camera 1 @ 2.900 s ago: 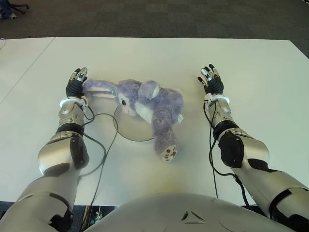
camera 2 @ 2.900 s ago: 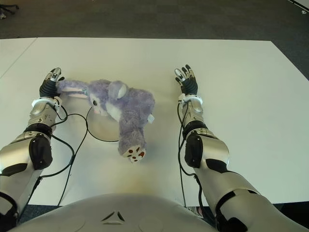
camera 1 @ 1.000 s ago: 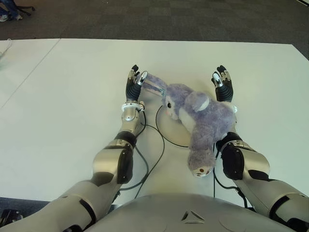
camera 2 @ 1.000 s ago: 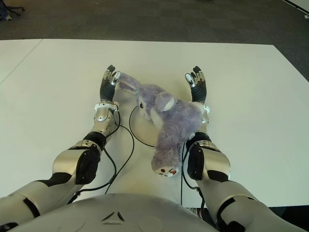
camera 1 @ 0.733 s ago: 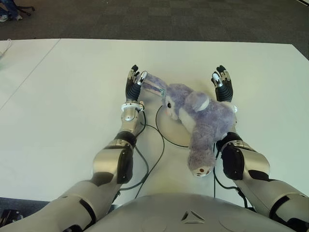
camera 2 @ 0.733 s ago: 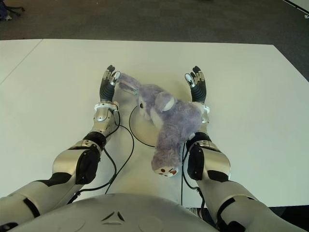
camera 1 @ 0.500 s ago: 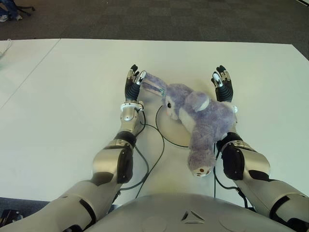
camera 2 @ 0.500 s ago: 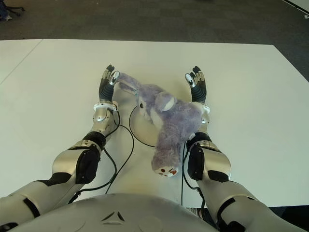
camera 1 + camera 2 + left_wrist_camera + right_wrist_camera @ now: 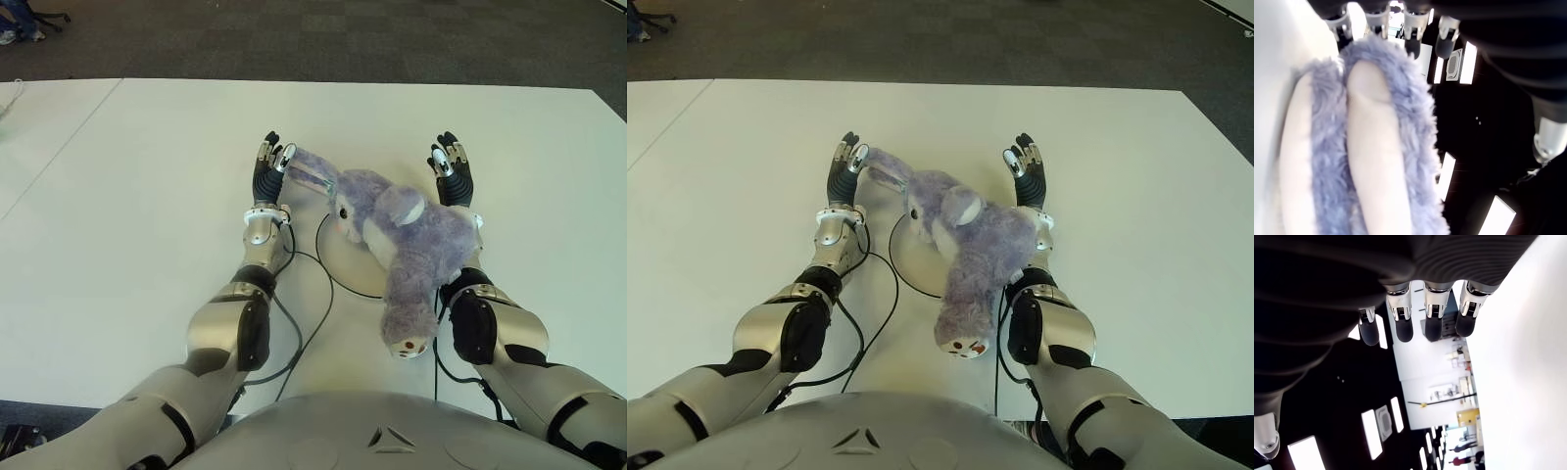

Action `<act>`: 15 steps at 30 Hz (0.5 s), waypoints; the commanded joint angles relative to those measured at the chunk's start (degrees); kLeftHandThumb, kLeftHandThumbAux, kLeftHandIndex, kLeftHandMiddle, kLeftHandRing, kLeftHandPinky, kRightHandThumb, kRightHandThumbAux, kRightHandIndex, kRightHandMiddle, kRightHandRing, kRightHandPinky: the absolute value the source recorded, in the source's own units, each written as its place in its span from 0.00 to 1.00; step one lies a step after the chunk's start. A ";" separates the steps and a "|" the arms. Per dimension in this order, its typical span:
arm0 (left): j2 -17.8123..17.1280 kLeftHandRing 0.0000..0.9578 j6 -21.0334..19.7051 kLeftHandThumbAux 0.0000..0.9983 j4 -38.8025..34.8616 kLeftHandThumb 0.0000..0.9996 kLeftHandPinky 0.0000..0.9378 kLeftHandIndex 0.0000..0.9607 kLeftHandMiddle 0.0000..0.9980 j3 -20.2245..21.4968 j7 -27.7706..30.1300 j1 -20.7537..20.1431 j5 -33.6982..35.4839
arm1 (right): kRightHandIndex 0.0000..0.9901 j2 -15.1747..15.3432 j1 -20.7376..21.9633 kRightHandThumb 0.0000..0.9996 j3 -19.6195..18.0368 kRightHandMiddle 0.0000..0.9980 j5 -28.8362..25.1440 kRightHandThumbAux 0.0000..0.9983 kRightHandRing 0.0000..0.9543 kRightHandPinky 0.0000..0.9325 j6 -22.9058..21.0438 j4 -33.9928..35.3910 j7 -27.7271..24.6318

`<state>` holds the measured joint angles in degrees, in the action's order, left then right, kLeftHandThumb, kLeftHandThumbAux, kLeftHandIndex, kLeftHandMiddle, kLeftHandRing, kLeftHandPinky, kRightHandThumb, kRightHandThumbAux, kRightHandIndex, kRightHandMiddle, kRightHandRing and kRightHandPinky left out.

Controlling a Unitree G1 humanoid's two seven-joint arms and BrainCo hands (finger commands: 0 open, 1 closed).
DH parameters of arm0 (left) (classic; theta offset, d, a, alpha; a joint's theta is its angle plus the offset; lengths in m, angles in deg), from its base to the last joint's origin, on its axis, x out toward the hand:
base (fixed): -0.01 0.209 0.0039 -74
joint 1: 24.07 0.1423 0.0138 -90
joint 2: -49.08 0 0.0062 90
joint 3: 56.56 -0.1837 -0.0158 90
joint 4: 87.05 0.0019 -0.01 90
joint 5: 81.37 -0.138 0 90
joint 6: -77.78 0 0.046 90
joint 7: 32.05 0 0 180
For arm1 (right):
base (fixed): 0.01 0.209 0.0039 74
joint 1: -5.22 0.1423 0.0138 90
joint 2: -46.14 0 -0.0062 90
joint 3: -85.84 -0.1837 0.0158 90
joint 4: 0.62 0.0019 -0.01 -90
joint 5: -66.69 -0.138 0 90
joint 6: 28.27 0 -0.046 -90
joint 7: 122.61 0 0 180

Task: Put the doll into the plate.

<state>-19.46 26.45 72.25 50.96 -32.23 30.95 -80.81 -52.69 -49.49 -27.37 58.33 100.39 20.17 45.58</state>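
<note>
The doll [image 9: 397, 235], a purple plush rabbit, lies across the white plate [image 9: 338, 264] on the white tabletop [image 9: 137, 196]. Its head and upper body are over the plate; its legs trail off the near rim toward the robot, one foot lying beside the right forearm. Both long ears extend off the far left rim and reach the left hand [image 9: 267, 174]. The left hand stands just beside those ears, fingers extended and spread; the left wrist view shows the ears [image 9: 1371, 147] against the palm side with the fingers straight, closed on nothing. The right hand [image 9: 451, 171] stands just beyond and to the right of the doll's body, fingers likewise extended, nothing held; its wrist view shows only straight fingers [image 9: 1403, 328] and bare surface. Assessment: the doll appears light, soft and limp, and will sag and fold wherever it is not supported; the pile fabric should give good friction. The torso is the sound place to take hold; an ear or leg would let the rest dangle. The overhanging legs and ears remain to be gathered in.
</note>
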 commanded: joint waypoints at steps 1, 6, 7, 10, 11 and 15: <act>0.66 0.00 -3.08 0.51 7.14 0.00 0.00 0.03 0.02 1.99 -1.02 15.16 1.89 | 0.10 -1.72 -17.12 0.00 -1.07 0.09 -0.27 0.55 0.07 0.06 -2.24 -7.32 0.00; 0.83 0.01 -3.23 0.52 7.09 0.00 0.02 0.04 0.03 1.71 -2.42 15.02 1.48 | 0.11 -1.41 -17.04 0.00 -0.35 0.10 0.64 0.55 0.08 0.07 -2.72 -7.37 1.03; 0.88 0.01 -3.22 0.52 7.08 0.00 0.02 0.04 0.03 1.67 -2.66 15.00 1.42 | 0.11 -1.29 -17.01 0.00 -0.05 0.10 1.01 0.56 0.08 0.07 -2.99 -7.40 1.50; 0.92 0.03 -4.10 0.54 7.12 0.00 0.06 0.05 0.04 1.38 -4.14 14.77 1.04 | 0.11 -1.06 -16.96 0.00 0.36 0.11 1.52 0.57 0.08 0.08 -3.41 -7.44 2.06; 0.91 0.03 -4.44 0.55 7.13 0.00 0.07 0.05 0.04 1.26 -4.79 14.69 0.85 | 0.11 -1.02 -16.96 0.00 0.41 0.11 1.56 0.57 0.08 0.08 -3.43 -7.44 2.06; 0.83 0.06 -4.60 0.57 7.11 0.00 0.10 0.07 0.07 0.49 -7.17 14.68 -0.12 | 0.12 -0.89 -16.99 0.00 0.64 0.11 1.98 0.58 0.09 0.09 -3.31 -7.41 2.21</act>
<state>-19.45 24.54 72.25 50.76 -34.61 30.94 -80.98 -52.40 -49.63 -26.67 59.67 99.96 20.17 46.51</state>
